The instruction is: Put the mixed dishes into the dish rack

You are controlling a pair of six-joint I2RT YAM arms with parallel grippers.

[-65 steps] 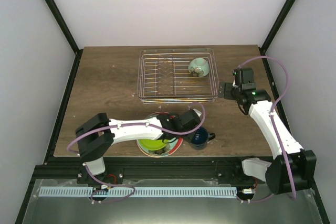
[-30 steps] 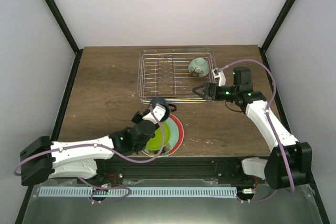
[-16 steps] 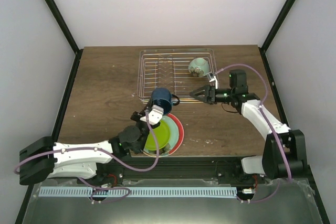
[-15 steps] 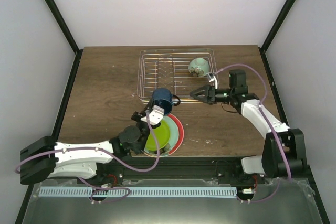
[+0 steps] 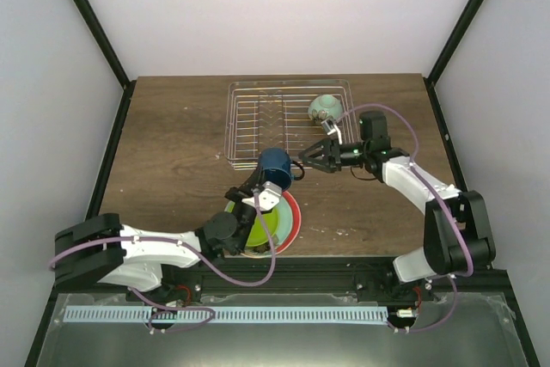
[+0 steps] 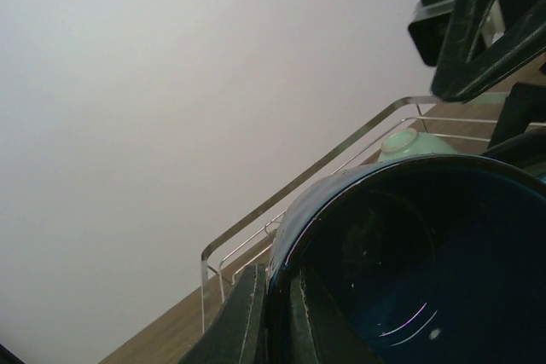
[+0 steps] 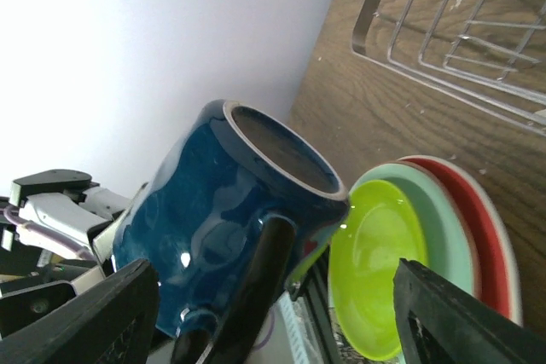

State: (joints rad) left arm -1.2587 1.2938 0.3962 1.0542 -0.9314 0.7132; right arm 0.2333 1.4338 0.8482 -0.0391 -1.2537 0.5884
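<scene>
A small dark-blue mug [image 5: 275,163] hangs tilted above the table, just in front of the dish rack [image 5: 249,118]. My left gripper [image 5: 267,186] is shut on its rim; the left wrist view shows one finger inside and one outside the wall [image 6: 273,317]. My right gripper [image 5: 302,159] reaches in from the right, open, its fingers [image 7: 94,321] on either side of the mug handle [image 7: 256,283] with gaps. A pale mint-green bowl [image 5: 324,109] lies in the rack's right end. Below the mug, the lime-green plate [image 5: 265,223] lies on a mint-green plate on the red plate [image 5: 290,217].
The rack's wire rail [image 6: 299,183] and upright dividers [image 7: 461,31] stand close behind the mug. The plate stack lies near the table's front edge, partly under my left arm [image 5: 163,247]. Bare brown wood [image 5: 172,143] spreads left of the rack.
My left arm has carried the mug up and leftward toward the rack. The right gripper has slid left to the mug handle, its jaws narrowing a little.
</scene>
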